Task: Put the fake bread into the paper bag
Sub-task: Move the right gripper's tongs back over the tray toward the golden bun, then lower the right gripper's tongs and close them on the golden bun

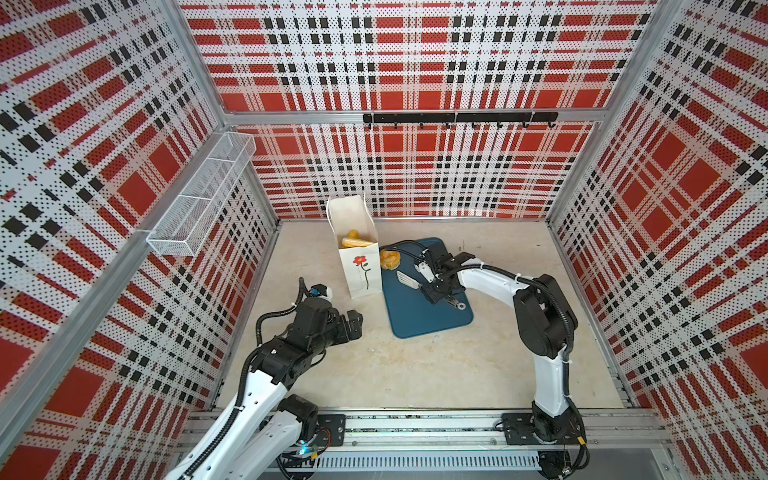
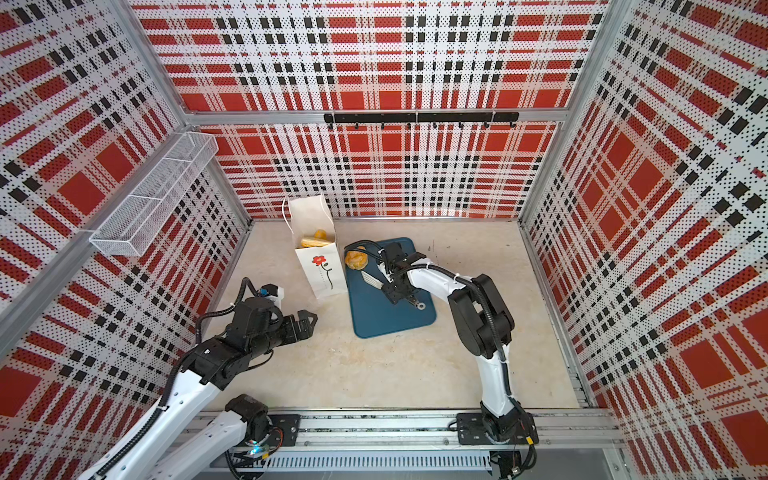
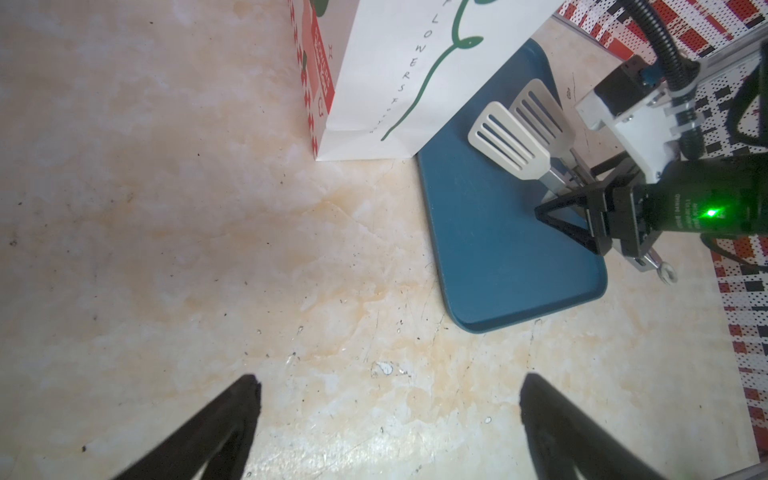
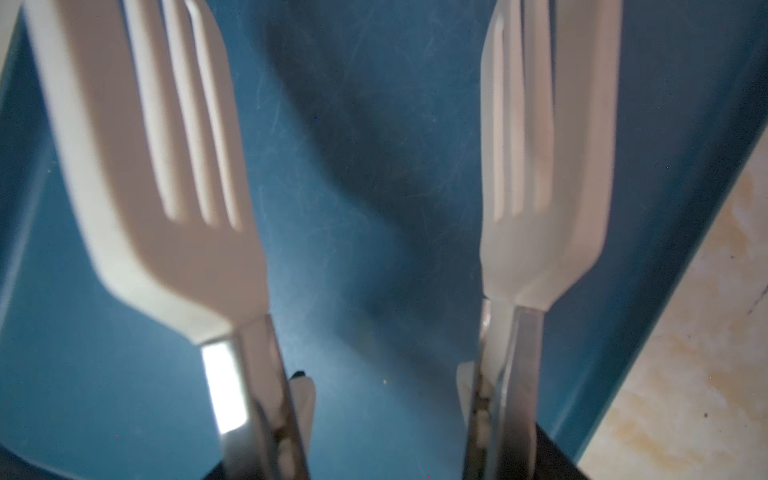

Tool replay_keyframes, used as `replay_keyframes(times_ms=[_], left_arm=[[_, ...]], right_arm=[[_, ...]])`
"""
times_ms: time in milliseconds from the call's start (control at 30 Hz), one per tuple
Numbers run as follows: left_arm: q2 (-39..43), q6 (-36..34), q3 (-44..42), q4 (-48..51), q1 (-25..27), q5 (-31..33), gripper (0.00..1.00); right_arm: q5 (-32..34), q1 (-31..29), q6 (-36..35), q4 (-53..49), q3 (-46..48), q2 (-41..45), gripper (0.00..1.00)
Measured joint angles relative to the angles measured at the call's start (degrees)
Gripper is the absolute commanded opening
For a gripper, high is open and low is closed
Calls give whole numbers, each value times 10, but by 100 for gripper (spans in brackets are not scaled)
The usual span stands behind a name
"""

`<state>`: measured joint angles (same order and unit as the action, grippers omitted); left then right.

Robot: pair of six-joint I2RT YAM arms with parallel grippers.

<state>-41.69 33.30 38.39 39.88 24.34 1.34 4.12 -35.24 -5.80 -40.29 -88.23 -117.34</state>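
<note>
The white paper bag (image 1: 360, 270) (image 2: 322, 270) (image 3: 415, 83) with a red flower stands upright at the back of the table. Yellow fake bread (image 1: 355, 240) (image 2: 314, 240) lies inside its open top. One more golden piece (image 1: 390, 258) (image 2: 356, 258) rests on the far left corner of the blue tray (image 1: 424, 316) (image 2: 386, 320) (image 3: 498, 257). My right gripper (image 1: 436, 286) (image 2: 397, 291) (image 4: 382, 415), part open, holds white slotted tongs (image 1: 408, 279) (image 3: 505, 141) (image 4: 166, 166), whose blades stand apart over the tray with nothing between them. My left gripper (image 1: 357, 324) (image 2: 307, 324) (image 3: 388, 386) hangs open over bare table, in front of the bag.
A white mesh basket (image 1: 203, 195) hangs on the left wall and a black hook rail (image 1: 459, 118) on the back wall. Plaid walls close in the table on three sides. The tray lies right beside the bag's foot.
</note>
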Motion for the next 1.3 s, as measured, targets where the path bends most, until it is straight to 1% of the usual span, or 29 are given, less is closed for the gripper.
replay_keyframes(times_ms=[233,467,800,967,1067,1167,1300], left_arm=[[-13,2,0,-2,2,0,99],[-19,3,-1,-6,2,0,99],[-19,6,-1,-9,3,0,99],[-19,7,-1,-9,3,0,100],[-18,8,-2,-9,4,1,100],[-17,9,-2,-9,5,2,99],[-16,10,-2,-9,5,3,99]], right_arm=[[4,2,-27,24,-41,-41,67],[2,2,-49,32,-101,-87,67],[-6,4,-82,32,-143,-122,67],[-19,5,-103,28,-168,-140,65],[-24,5,-115,23,-183,-148,63],[-25,5,-128,14,-195,-154,54],[-23,7,-137,0,-205,-159,48]])
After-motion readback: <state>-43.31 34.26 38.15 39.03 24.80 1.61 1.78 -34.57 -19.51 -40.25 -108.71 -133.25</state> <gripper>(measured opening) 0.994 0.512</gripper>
